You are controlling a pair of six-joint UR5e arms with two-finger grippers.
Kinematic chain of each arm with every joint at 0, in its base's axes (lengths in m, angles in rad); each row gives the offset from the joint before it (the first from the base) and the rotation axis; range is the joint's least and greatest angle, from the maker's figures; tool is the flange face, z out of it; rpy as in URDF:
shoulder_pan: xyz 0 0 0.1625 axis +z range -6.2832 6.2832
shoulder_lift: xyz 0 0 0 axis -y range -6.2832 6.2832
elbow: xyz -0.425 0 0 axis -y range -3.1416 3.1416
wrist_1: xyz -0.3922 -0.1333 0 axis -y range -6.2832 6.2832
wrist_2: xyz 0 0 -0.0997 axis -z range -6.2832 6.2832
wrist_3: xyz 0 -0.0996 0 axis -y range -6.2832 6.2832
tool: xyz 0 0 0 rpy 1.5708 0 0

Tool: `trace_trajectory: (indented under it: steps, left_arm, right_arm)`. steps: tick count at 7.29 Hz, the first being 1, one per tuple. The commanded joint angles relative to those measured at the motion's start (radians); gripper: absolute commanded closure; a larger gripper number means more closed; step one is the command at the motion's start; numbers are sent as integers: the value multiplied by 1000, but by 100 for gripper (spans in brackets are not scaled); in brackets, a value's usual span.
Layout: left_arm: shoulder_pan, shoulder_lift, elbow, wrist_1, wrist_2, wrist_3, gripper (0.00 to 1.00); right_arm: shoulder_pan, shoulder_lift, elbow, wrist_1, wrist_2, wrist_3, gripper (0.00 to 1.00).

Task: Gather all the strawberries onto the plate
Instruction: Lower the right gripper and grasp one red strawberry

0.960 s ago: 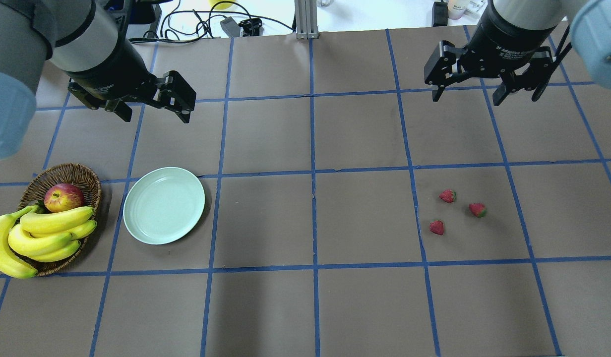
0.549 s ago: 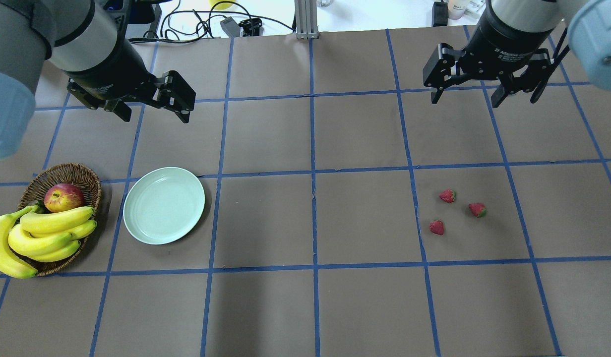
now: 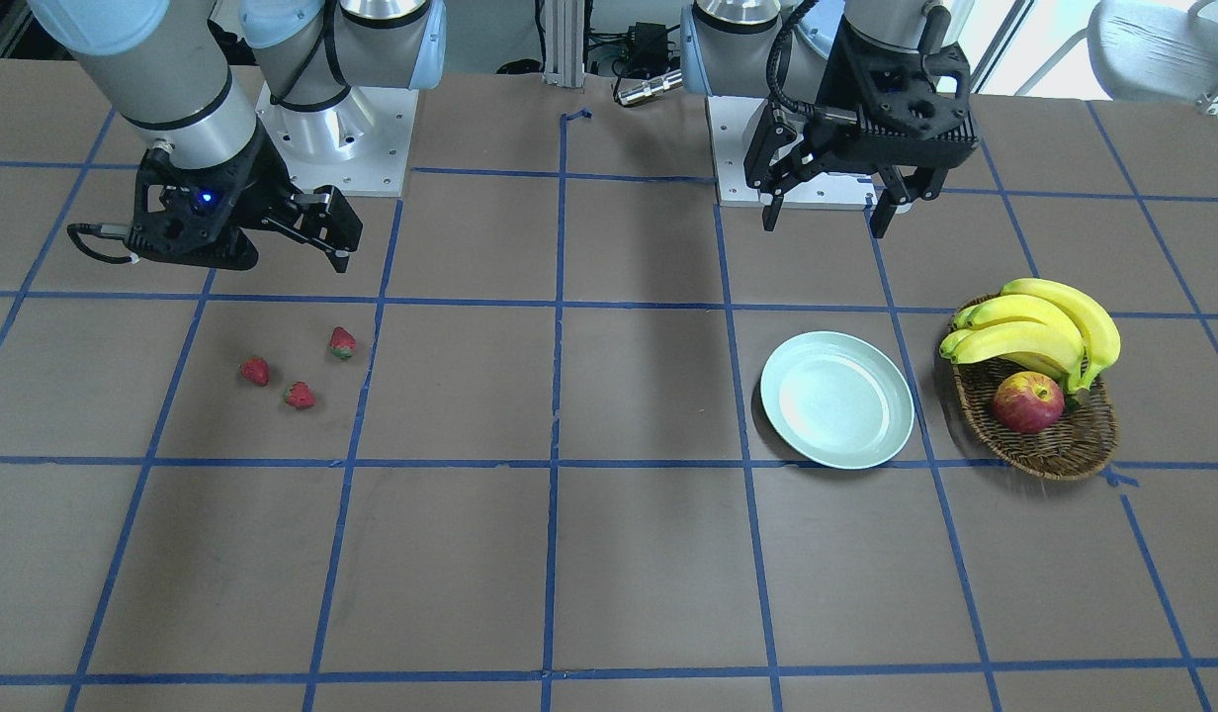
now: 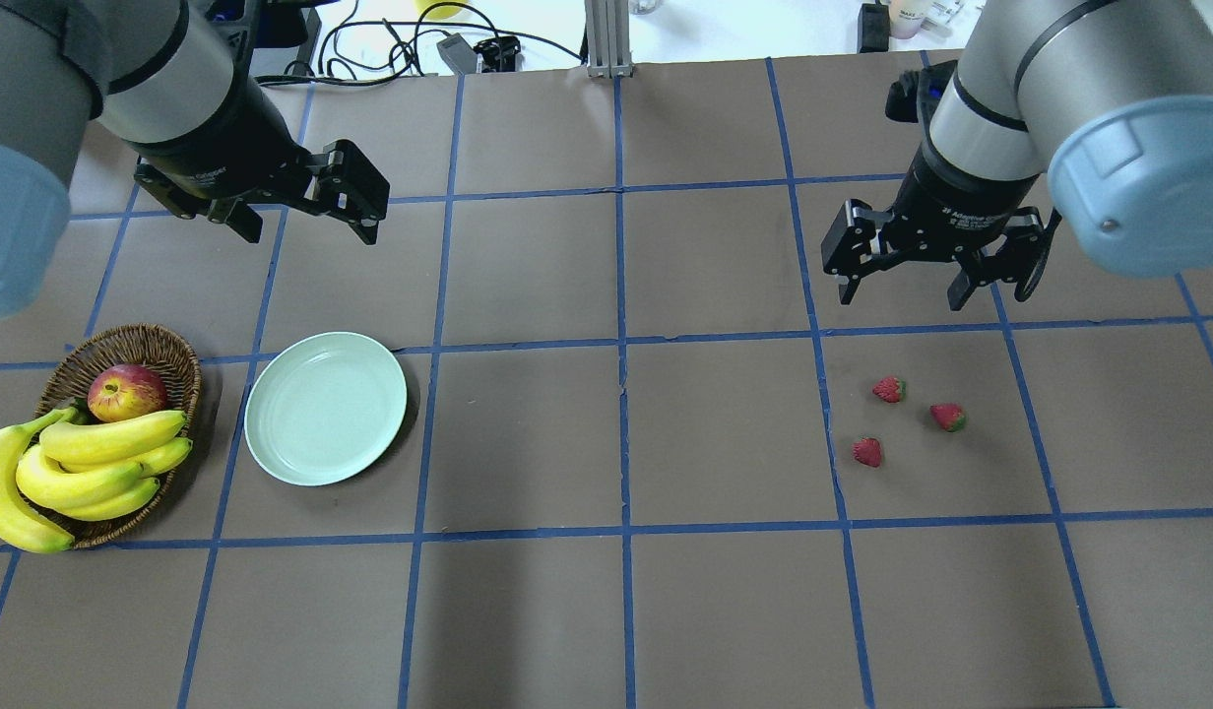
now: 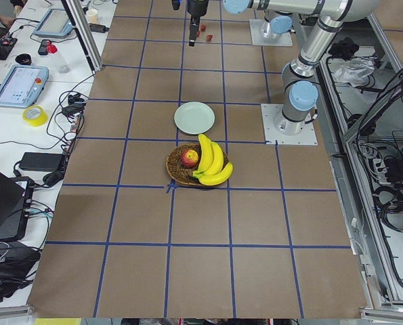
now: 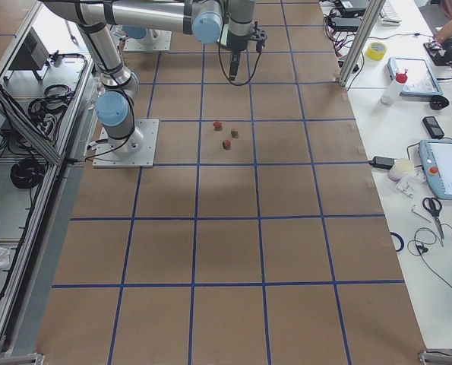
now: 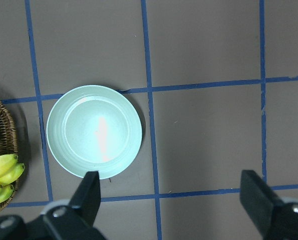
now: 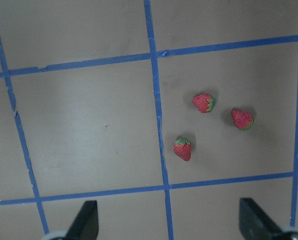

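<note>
Three small red strawberries [image 4: 889, 390] [image 4: 947, 417] [image 4: 867, 452] lie close together on the brown table, right of centre; they also show in the right wrist view [image 8: 204, 103] and the front view [image 3: 299, 396]. The pale green plate [image 4: 326, 408] lies empty at the left, and shows in the left wrist view [image 7: 93, 131] and the front view [image 3: 836, 412]. My right gripper [image 4: 902, 295] is open and empty, above the table just beyond the strawberries. My left gripper [image 4: 306, 228] is open and empty, above the table beyond the plate.
A brown wicker basket [image 4: 124, 345] left of the plate holds a bunch of bananas [image 4: 85, 463] and a red-yellow apple [image 4: 126, 391]. Cables and boxes [image 4: 410, 49] lie past the table's far edge. Blue tape lines grid the table.
My right gripper has moved from the far right toward the strawberries, still open. The left arm, plate and strawberries have not moved.
</note>
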Motion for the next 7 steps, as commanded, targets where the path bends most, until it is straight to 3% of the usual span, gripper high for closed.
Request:
trace_trajectory:
  steps: [1, 5, 7]
  left_arm:
    - [0, 0, 0, 0, -1, 0, 0]
    - [0, 0, -2, 0, -1, 0, 0]
    - [0, 0, 0, 0, -3, 0, 0]
  right_arm:
    - [-6, 2, 155, -156, 0, -6, 0]
    - [-34, 48, 462, -576, -7, -77, 0]
    - [-121, 93, 535, -680, 5, -106, 1]
